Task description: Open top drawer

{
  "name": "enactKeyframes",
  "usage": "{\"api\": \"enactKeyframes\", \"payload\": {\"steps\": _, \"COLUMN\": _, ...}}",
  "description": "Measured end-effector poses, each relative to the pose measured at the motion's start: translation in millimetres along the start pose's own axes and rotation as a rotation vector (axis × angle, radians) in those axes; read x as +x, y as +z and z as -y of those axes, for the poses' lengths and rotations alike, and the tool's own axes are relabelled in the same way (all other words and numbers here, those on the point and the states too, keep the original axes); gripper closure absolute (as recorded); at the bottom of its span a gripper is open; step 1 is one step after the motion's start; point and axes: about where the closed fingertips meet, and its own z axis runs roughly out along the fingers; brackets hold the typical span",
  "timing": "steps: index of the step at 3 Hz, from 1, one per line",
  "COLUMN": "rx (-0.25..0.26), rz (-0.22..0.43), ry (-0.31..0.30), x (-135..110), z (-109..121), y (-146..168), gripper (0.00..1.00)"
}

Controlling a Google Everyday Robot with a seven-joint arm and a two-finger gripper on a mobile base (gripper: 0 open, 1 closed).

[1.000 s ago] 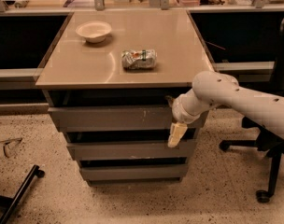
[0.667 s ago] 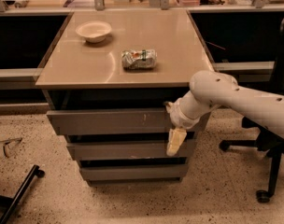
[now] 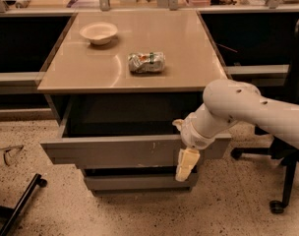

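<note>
The top drawer is a wide grey handleless drawer under the tan tabletop. It stands pulled well out toward me, and its dark inside shows behind the front. Small white scratches mark the front right of centre. My gripper sits at the right part of the drawer front, over its top edge, with a cream part hanging down in front of the face. My white arm reaches in from the right.
A white bowl and a crushed can lie on the tabletop. A narrower grey drawer front sits below. An office chair stands at the right, and a black bar lies on the floor at the lower left.
The top drawer has slid out toward me from nearly shut to well open. My gripper has moved with its front edge, toward me and slightly higher.
</note>
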Motion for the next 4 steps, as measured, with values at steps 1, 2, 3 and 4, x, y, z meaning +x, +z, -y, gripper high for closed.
{"api": "enactKeyframes", "payload": {"steps": 1, "rx": 0.000, "rz": 0.000, "ry": 0.000, "x": 0, "z": 0, "y": 0, "gripper": 0.00}}
{"api": "enactKeyframes", "payload": {"steps": 2, "rx": -0.008, "rz": 0.000, "ry": 0.002, "x": 0, "z": -1, "y": 2, "gripper": 0.00}}
{"api": "enactKeyframes", "payload": {"steps": 3, "rx": -0.048, "rz": -0.003, "ry": 0.018, "x": 4, "z": -17, "y": 12, "gripper": 0.00}}
{"api": "enactKeyframes", "payload": {"steps": 4, "rx": -0.076, "rz": -0.014, "ry": 0.041, "x": 6, "z": -41, "y": 14, "gripper": 0.00}}
